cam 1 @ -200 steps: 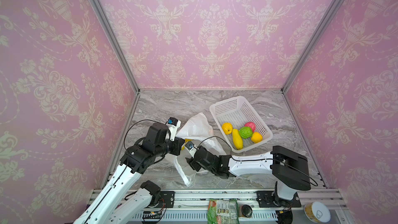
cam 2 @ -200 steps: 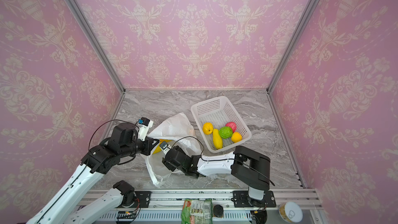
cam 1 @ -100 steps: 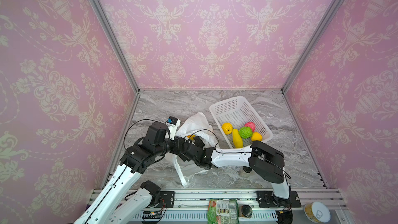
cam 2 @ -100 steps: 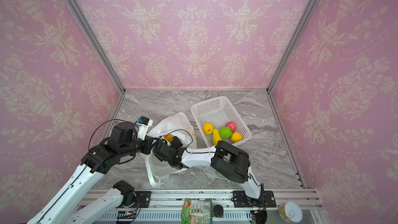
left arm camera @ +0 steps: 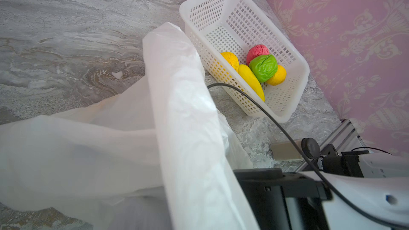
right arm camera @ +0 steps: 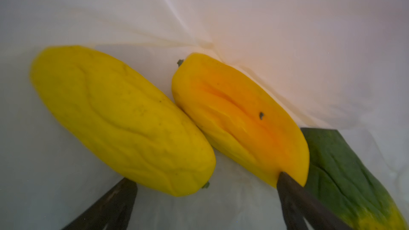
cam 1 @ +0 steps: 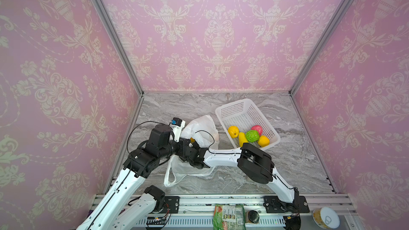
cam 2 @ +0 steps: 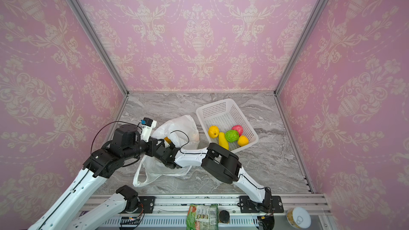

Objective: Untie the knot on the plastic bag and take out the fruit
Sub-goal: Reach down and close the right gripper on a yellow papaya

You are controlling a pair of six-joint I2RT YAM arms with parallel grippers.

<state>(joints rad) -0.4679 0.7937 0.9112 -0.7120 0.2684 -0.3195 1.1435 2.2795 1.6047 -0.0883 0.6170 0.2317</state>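
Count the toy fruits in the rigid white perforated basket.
5, at the white perforated basket's near end: a bumpy orange-yellow round fruit, a long yellow fruit, a green fruit, a pink-red fruit behind it, a round yellow-orange fruit. None looks hidden.

In both top views, from high over the near side, looking down and far, whole scene. From left wrist, close over bag (left arm camera: 181,111), facing right to basket (left arm camera: 306,74), shared with top views. From right wrist, inside bag, nearly against fruit (right arm camera: 124,118).

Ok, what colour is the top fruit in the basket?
The fruit is green, clearest in the left wrist view.
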